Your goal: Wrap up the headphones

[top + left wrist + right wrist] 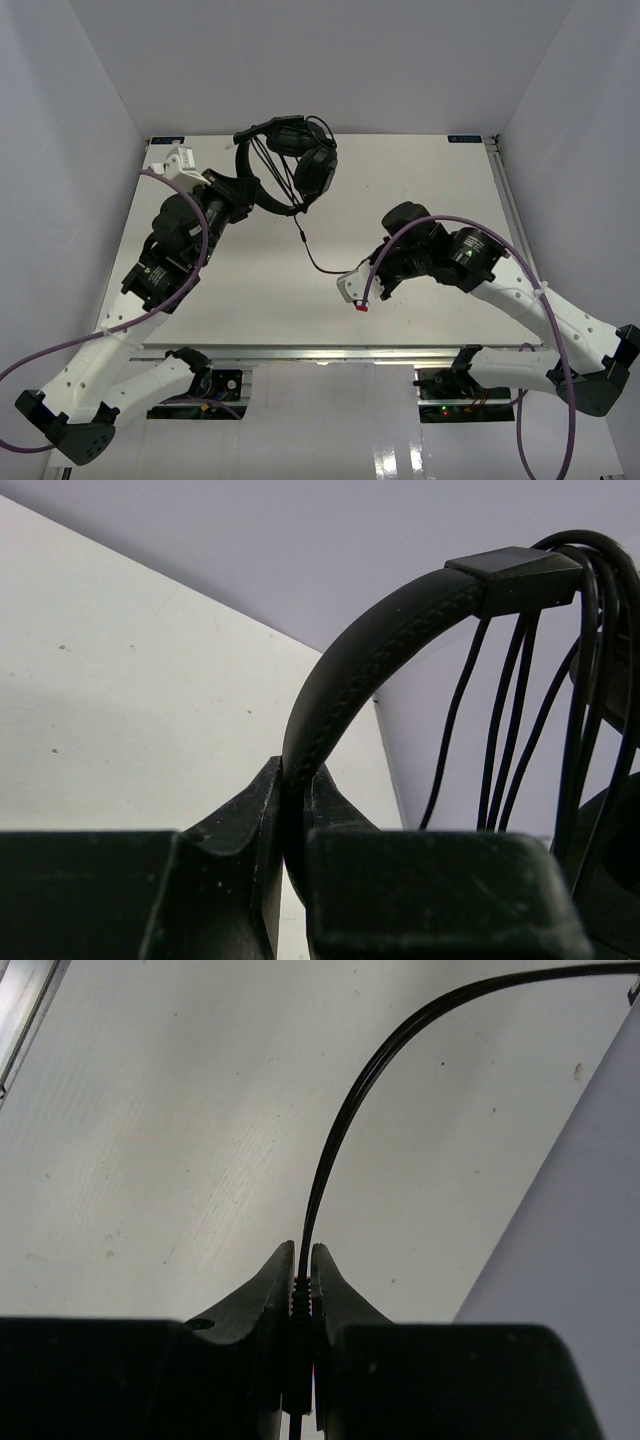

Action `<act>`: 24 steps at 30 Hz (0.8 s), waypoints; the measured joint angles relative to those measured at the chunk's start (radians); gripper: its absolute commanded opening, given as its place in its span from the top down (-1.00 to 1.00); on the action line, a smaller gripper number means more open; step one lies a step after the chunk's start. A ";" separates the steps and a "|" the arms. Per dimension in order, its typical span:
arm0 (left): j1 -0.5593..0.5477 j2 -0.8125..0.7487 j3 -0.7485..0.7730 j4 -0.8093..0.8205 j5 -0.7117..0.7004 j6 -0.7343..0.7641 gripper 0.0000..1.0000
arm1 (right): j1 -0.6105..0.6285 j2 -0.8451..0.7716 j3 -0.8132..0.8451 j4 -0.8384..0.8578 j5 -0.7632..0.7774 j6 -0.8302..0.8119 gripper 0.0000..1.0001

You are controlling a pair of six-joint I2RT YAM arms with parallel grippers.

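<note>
While your left pincer (pixel 296 785) clamps the stitched headband (pixel 370 660), the black headphones (pixel 305 160) hang near the desk's (pixel 420 170) far edge, cable (pixel 311 260) looped over them; your right pincer (pixel 303 1260) grips its plug end.

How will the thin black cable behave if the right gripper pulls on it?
Probably floppy: the cable curves loosely away from the right gripper, and its turns hang slack below the headband. Likely light, being so thin. It may slip, since only narrow fingertips pinch it.
</note>
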State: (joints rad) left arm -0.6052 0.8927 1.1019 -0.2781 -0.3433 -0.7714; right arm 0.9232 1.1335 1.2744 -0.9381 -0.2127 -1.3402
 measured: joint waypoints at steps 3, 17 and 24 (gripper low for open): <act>0.000 0.024 0.000 -0.024 -0.033 0.018 1.00 | 0.086 -0.005 0.034 -0.029 0.116 -0.015 0.85; 0.000 0.007 -0.012 -0.097 -0.125 0.122 1.00 | 0.266 -0.011 0.114 -0.180 0.417 -0.024 0.85; 0.000 -0.015 -0.013 -0.114 -0.112 0.132 1.00 | 0.269 -0.021 0.061 -0.211 0.474 -0.018 0.85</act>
State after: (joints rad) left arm -0.6052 0.8780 1.0893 -0.3918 -0.4554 -0.6390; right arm 1.1919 1.1129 1.3351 -1.1488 0.2616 -1.3578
